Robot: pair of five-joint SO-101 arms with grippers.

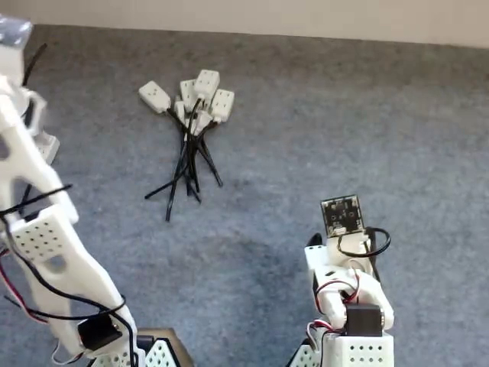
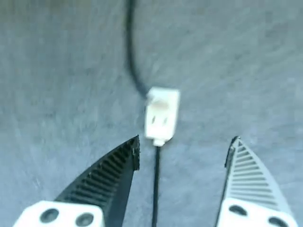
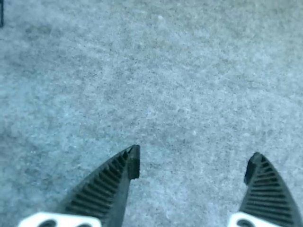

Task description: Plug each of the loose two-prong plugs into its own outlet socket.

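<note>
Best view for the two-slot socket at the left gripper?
Left wrist view: socket close, both slots visible, ahead of the left gripper. High view: a bundle of similar pieces, match unclear. Right wrist view: carpet.

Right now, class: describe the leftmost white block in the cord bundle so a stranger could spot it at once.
On the grey table, find the bundle of black cords. At its far end, this white block juts leftward alone, while the other blocks bunch together.

Flat grey carpet point(image 1: 344, 115), pale wall point(image 1: 306, 14) along far edge
</note>
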